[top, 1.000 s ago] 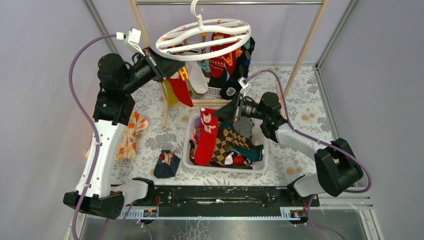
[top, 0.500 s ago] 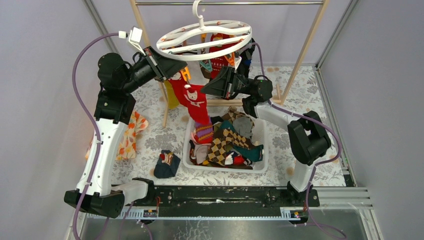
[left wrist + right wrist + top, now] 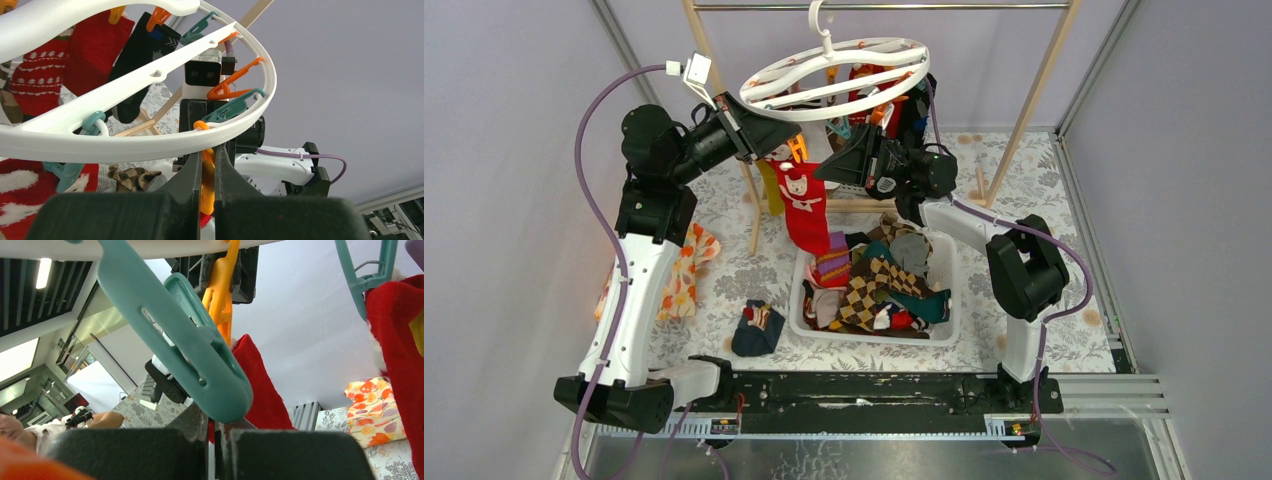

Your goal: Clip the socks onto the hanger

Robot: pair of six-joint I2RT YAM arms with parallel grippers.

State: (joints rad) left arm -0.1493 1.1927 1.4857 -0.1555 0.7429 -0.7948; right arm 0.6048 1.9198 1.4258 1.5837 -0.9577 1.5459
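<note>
Two shut grippers: left gripper [image 3: 208, 161] squeezes orange plastic clip [image 3: 207, 191] at left rim of white oval ring hanger [image 3: 125, 142]; right gripper [image 3: 214, 429] pinches red cat-patterned sock [image 3: 805, 208] just beside. Advice: seat cuff deep before release.

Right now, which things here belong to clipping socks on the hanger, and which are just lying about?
Job: white hanger; orange clip in left hand; red sock in right hand; socks in white basket; loose dark sock.
Lying about: flowered cloth; wooden rack.
</note>
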